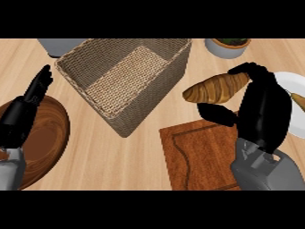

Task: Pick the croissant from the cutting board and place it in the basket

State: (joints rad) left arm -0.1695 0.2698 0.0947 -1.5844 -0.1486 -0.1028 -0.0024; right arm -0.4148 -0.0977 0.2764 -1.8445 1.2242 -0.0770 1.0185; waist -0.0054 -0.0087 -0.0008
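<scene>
The wooden counter (148, 147) carries basket (125, 78), cutting board (197, 156), white plate (303, 120), wooden plate (49, 138).

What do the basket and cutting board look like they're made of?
Basket: apparently woven wicker or straw, matte tan, with a visible weave pattern. Cutting board: looks like reddish-brown wood with a smooth finish, faint grain and a routed groove near the edge.
</scene>
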